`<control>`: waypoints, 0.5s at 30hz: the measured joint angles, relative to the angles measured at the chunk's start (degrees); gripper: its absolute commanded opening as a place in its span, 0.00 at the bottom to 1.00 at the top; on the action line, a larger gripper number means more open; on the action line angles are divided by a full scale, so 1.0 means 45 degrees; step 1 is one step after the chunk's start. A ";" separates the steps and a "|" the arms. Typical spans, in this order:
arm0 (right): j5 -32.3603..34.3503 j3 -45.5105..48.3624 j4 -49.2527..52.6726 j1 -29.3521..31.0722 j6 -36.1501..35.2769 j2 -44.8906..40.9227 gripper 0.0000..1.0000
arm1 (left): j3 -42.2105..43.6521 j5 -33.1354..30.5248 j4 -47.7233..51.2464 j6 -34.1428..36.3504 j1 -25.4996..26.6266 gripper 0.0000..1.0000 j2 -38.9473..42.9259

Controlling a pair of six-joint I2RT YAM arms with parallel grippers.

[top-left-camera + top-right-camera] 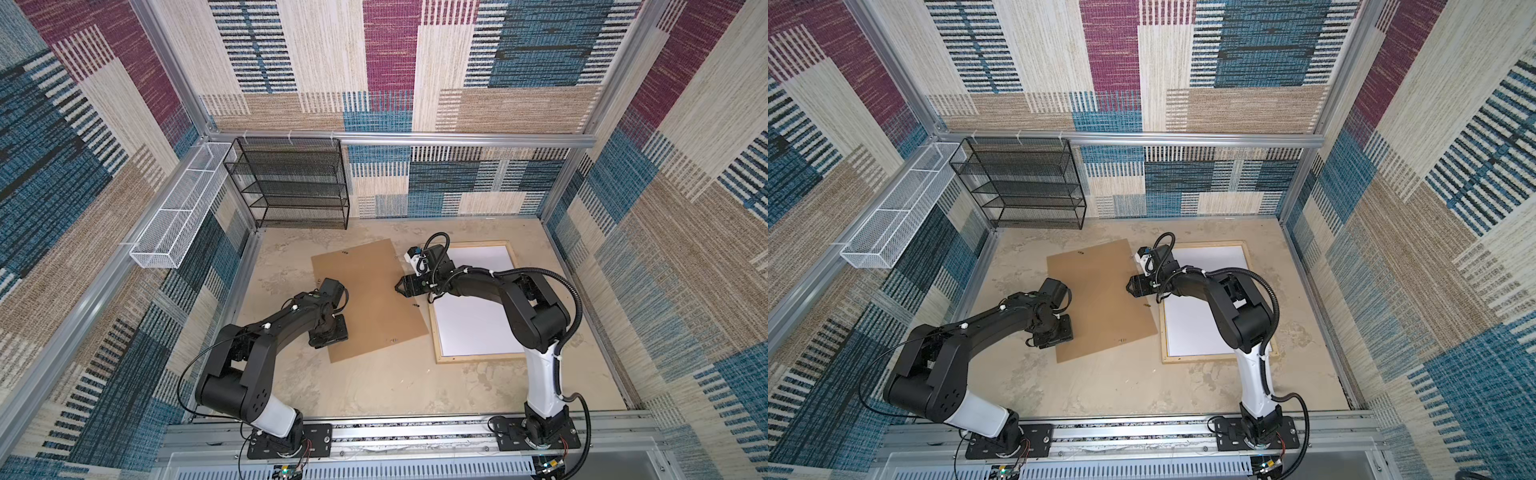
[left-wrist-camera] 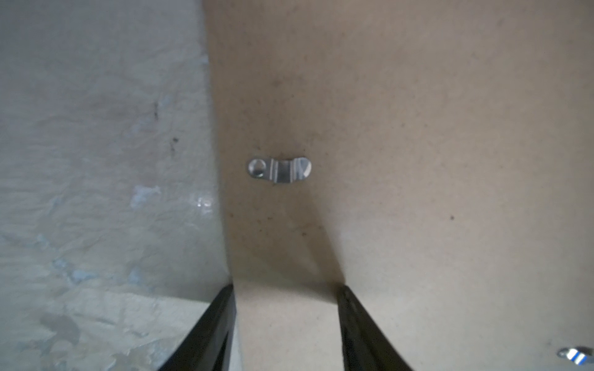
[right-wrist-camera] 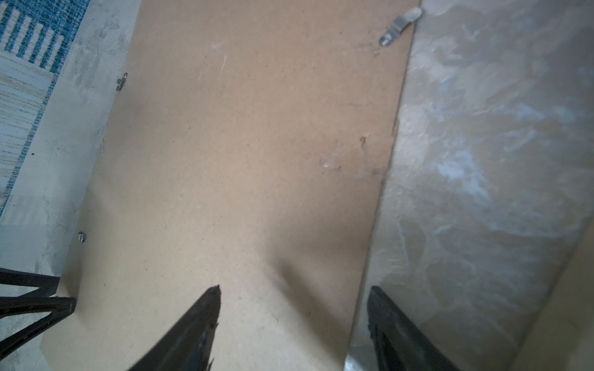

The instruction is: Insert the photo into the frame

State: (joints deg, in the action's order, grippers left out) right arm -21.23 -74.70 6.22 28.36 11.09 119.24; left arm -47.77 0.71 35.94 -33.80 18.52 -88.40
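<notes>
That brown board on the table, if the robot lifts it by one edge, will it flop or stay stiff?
The brown board lies flat with straight, crisp edges, so probably stiff, perhaps bowing slightly. Being thin, it is likely light. Its smooth face may slide easily across the table.

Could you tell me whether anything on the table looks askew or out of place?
Yes: the brown backing board lies loose on the table, turned at an angle to the frame, beside it rather than squared over the white sheet inside. Nothing looks spilled or damaged.
</notes>
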 measured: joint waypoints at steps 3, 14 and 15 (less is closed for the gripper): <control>0.0053 0.0238 -0.0296 0.0019 0.0005 -0.0078 0.74 | 0.0126 0.0427 -0.0117 0.0034 0.0015 0.54 0.0408; 0.0296 0.1083 -0.1375 0.0087 0.0199 -0.0413 0.74 | -0.0408 0.0889 0.0525 0.0019 -0.0005 0.54 0.3381; 0.0287 0.1122 -0.1447 0.0087 0.0204 -0.0427 0.74 | -0.0413 0.0894 0.0510 0.0019 -0.0005 0.54 0.3667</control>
State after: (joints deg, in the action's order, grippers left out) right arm -19.94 -69.65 -0.30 28.75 12.01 117.32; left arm -49.63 4.73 38.24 -33.71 18.50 -71.90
